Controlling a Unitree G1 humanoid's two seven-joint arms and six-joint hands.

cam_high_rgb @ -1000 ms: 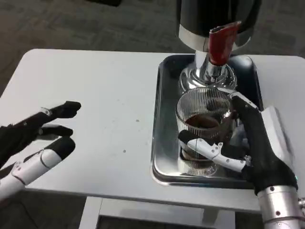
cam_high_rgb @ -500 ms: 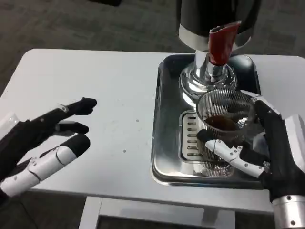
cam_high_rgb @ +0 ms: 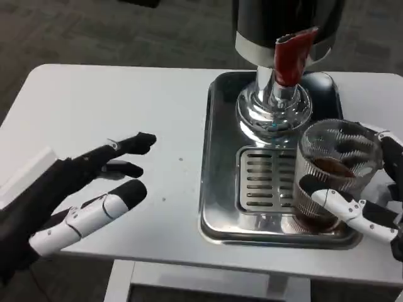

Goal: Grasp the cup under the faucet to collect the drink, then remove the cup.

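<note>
One upright cup (cam_high_rgb: pixel 337 173), gripped by the right hand (cam_high_rgb: pixel 371 201), stood right of the faucet (cam_high_rgb: pixel 291 56); left hand (cam_high_rgb: pixel 75 195) hovered empty, fingers apart, over the worktop (cam_high_rgb: pixel 126 107).

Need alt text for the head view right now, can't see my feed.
The right hand holds a ribbed glass cup of dark drink at the right edge of the steel tray, clear of the red faucet. The left hand hovers open over the white table.
</note>
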